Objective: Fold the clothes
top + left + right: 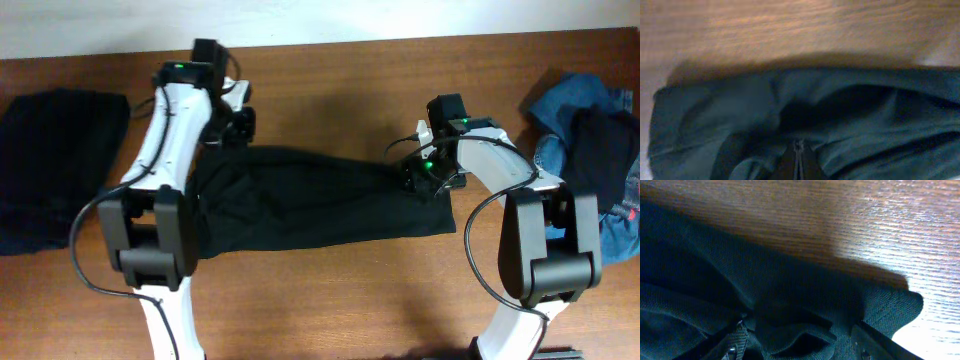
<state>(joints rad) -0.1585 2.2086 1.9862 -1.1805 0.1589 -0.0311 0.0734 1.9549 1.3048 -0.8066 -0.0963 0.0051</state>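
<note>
Toward the table's (330, 300) far edge, my left gripper (238, 128) hovers shut and empty above the black garment (320, 205), right gripper (425, 180) gaping: a lopsided pull would risk bunching.

The left arm (165, 150) runs from its near-side base toward the far edge, wrist bent inward, and the left hand (236, 128) is raised, pointing down. Its fingers (799, 159) are pressed together with no gap. The right arm (510, 170) arcs up from its near-side base and bends inward, with the right hand (428, 184) low and angled down. The right fingers (737, 342) are spread wide, one at each side of the wrist view. The hands are well apart.
</note>
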